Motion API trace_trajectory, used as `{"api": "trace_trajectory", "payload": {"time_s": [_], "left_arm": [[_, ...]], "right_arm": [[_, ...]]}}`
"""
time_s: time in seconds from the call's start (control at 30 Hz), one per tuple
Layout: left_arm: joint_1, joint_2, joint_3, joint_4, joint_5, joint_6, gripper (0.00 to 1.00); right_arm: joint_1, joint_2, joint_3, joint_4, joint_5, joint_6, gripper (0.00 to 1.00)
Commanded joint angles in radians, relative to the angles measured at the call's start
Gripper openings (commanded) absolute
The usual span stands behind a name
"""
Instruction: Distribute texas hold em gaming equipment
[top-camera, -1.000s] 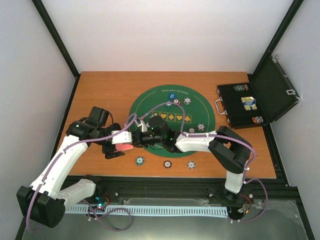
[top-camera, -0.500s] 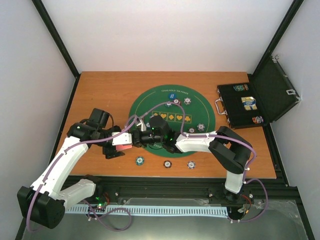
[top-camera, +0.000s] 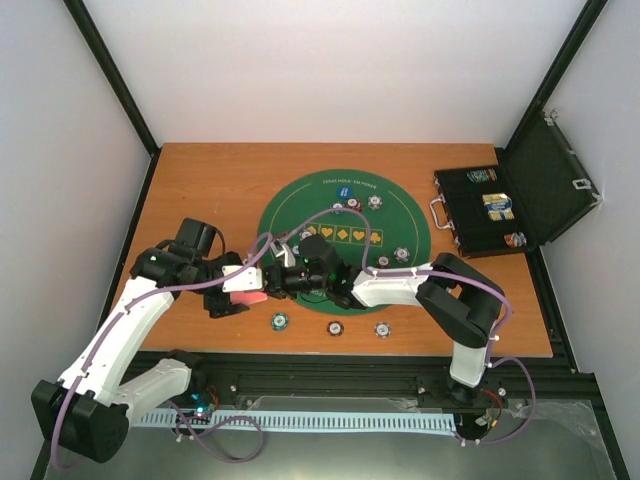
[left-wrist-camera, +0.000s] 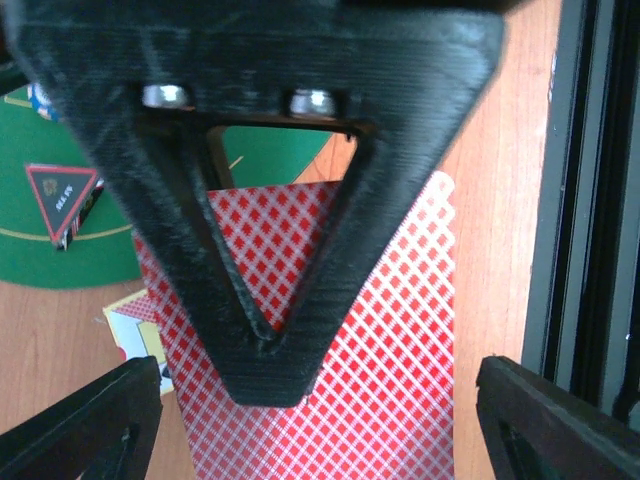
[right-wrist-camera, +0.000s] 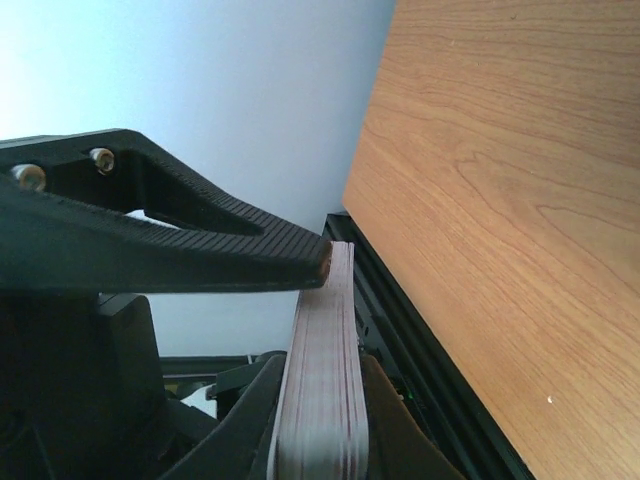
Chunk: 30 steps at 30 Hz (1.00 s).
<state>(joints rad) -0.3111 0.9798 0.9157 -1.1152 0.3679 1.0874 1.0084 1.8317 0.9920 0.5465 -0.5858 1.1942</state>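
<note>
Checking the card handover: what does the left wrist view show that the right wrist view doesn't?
Only the left wrist: the red diamond-patterned back of the cards, and a black triangular marker on the green mat. Only the right wrist: the cards' stacked edges, pinched in the right gripper. Both: the cards and the wooden table.

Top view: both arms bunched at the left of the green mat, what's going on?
Looks like a card handover. The right gripper is clamped on a deck of pink-red-backed playing cards at the round green felt mat's left rim. The left gripper meets it, one finger over the top card's back; it is open, not gripping. Small striped poker chips lie on the mat and along the wooden table's near edge.
</note>
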Motion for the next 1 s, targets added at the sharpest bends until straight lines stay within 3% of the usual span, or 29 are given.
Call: {"api": "trace_trajectory", "payload": {"time_s": [0.0,0.1,0.27,0.67,0.97], "left_arm": [[-0.008,-0.006,0.029,-0.025,0.033,0.03,0.93],[-0.009,-0.016,0.007,-0.007,0.031,0.029,0.98],[-0.008,-0.011,0.003,0.023,0.016,0.017,0.98],[-0.008,0.003,0.017,0.018,-0.005,0.04,0.73],[-0.008,-0.015,0.024,-0.015,-0.011,0.058,0.73]], "right_arm": [[0.009,-0.005,0.01,0.078,-0.006,0.013,0.03],[0.01,-0.007,0.026,0.109,-0.019,0.029,0.04],[0.018,-0.014,0.046,0.108,-0.028,0.034,0.04],[0.021,-0.009,0.032,0.02,-0.005,0.002,0.03],[0.021,0.028,0.056,-0.117,0.023,-0.082,0.03]]}}
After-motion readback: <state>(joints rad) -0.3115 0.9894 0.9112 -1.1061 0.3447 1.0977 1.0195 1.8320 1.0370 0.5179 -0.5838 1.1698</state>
